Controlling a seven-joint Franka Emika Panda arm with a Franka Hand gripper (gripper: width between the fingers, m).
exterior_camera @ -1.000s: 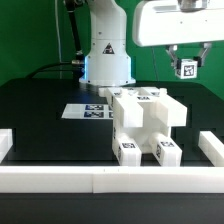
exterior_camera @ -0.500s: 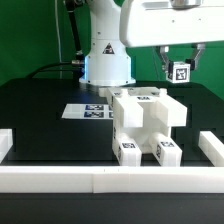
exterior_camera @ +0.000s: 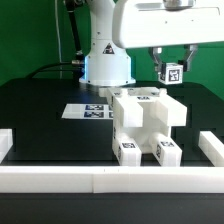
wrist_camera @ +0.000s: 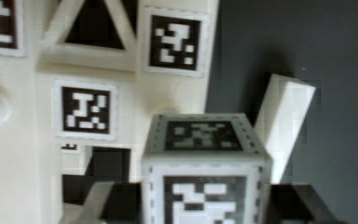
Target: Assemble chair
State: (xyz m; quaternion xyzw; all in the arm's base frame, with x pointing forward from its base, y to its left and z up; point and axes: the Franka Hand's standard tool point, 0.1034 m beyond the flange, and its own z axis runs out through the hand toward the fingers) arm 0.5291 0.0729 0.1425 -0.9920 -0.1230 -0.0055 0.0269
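The partly joined white chair (exterior_camera: 143,125) stands on the black table near the front rail, with tag markers on its top and front feet. My gripper (exterior_camera: 172,73) hangs above the chair's right side, shut on a small white tagged chair part (exterior_camera: 172,72). In the wrist view the held part (wrist_camera: 206,165) sits between my fingers (wrist_camera: 108,200), with the chair body (wrist_camera: 105,70) beside it.
The marker board (exterior_camera: 85,110) lies flat on the table to the exterior view's left of the chair. White border rails run along the front (exterior_camera: 110,180) and at both sides (exterior_camera: 5,143). The robot base (exterior_camera: 107,55) stands behind.
My gripper with the held part has moved toward the exterior view's left and slightly down, closer to above the chair.
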